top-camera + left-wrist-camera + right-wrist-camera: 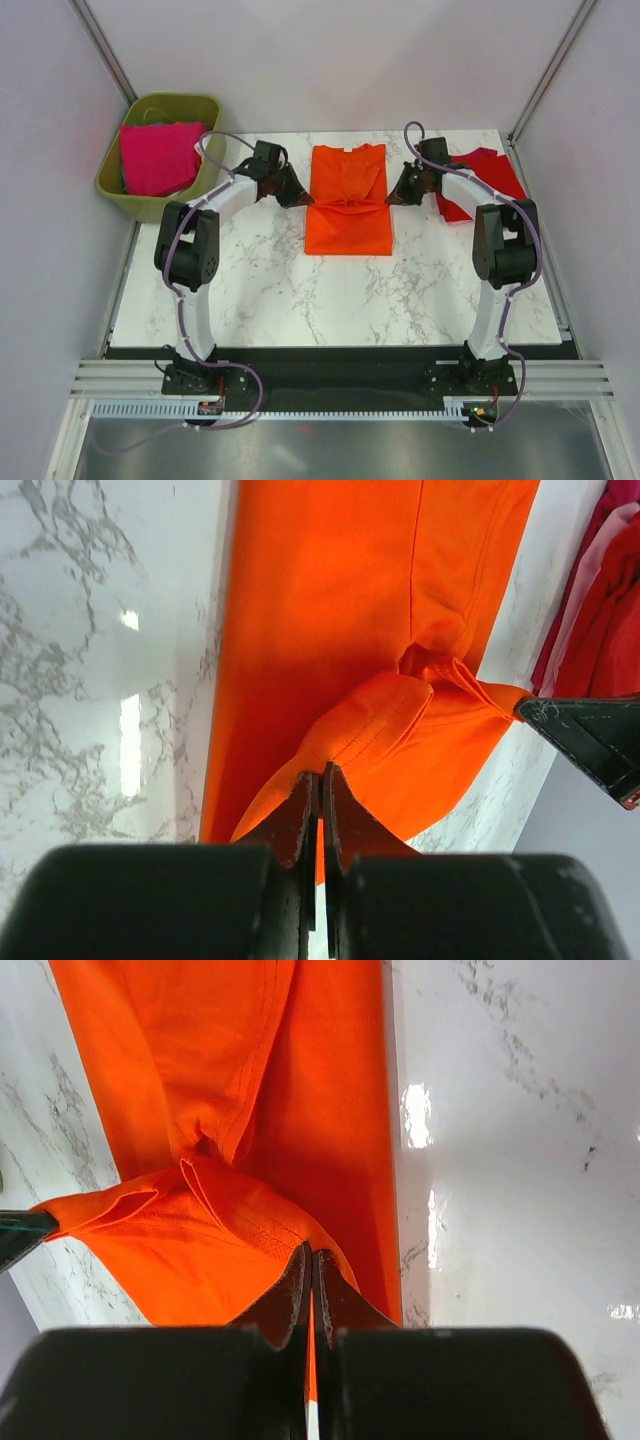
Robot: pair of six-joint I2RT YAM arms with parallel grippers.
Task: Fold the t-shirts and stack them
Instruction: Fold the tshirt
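The orange t-shirt (348, 200) lies at the middle back of the marble table, its near half doubled over. My left gripper (298, 198) is shut on its left edge (350, 730). My right gripper (393, 197) is shut on its right edge (240, 1220). Both hold a fold of the cloth lifted a little above the flat part. The red t-shirt (480, 180) lies at the back right, behind my right arm. The magenta pink t-shirt (158, 157) sits in the olive-green bin (125, 203).
The bin stands on the table's back left corner. Grey walls close in both sides and the back. The table's near edge meets a black strip (340, 352) with the arm bases.
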